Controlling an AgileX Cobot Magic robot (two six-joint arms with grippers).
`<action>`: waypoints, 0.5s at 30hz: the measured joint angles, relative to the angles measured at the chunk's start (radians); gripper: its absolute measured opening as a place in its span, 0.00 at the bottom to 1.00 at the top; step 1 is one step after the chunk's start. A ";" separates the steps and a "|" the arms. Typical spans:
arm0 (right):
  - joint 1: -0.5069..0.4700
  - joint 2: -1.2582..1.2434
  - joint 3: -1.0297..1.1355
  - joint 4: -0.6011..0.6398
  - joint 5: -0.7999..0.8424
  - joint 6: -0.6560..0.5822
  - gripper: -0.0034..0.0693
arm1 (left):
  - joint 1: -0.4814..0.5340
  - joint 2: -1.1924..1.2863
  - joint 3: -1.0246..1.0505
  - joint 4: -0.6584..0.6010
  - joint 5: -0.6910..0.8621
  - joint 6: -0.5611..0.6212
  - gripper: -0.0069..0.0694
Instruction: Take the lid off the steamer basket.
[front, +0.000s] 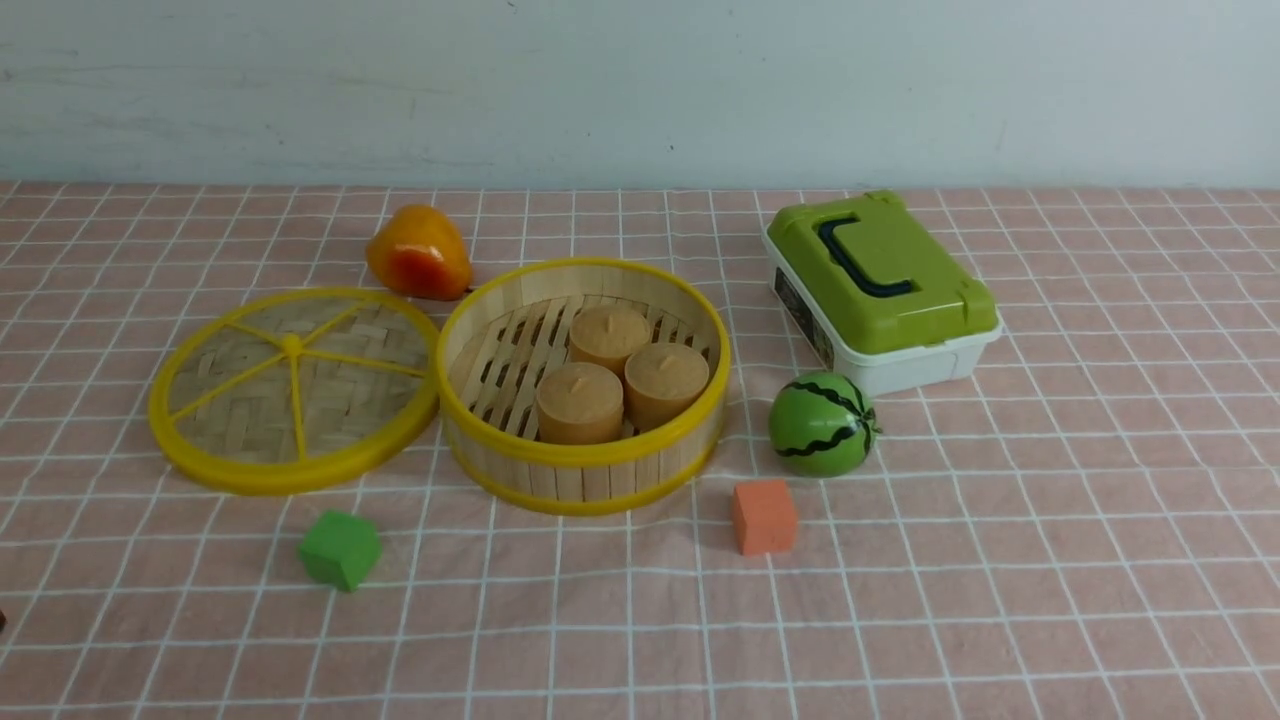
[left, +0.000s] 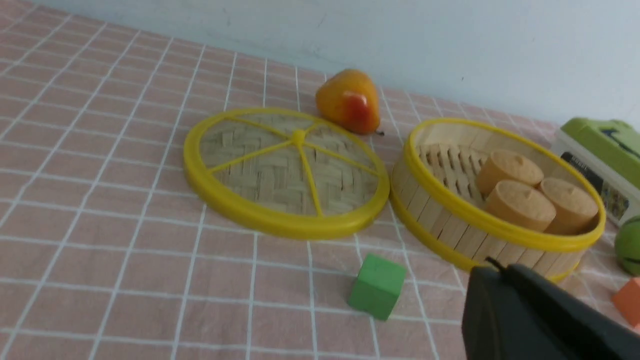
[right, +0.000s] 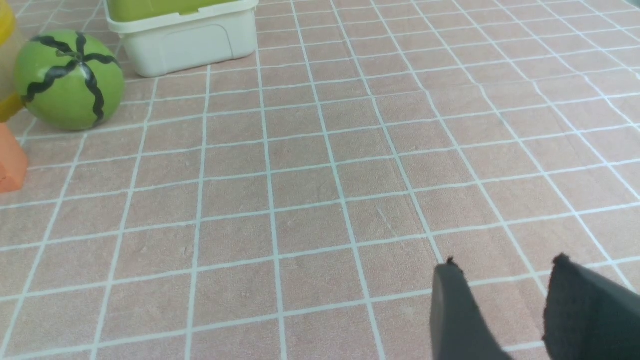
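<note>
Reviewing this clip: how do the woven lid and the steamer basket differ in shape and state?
The lid is a flat disc with spokes and a centre knob; the basket is a tub with a slatted wall.
The lid bears nothing on top, while the basket holds three brown buns.
Both are round, yellow-rimmed and lie on the checked cloth.

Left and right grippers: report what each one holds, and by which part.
Nothing is held: the left gripper's fingers are shut on nothing, and the right gripper's fingers stand apart with only tablecloth visible between them.
</note>
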 joint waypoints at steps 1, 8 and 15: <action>0.000 0.000 0.000 0.000 0.000 0.000 0.38 | 0.000 0.000 0.003 0.000 0.000 0.000 0.07; 0.000 0.000 0.000 0.000 0.000 0.000 0.38 | 0.000 -0.025 0.169 0.000 -0.083 0.000 0.07; 0.000 0.000 0.000 0.000 0.000 0.000 0.38 | 0.000 -0.166 0.219 -0.008 0.077 0.000 0.07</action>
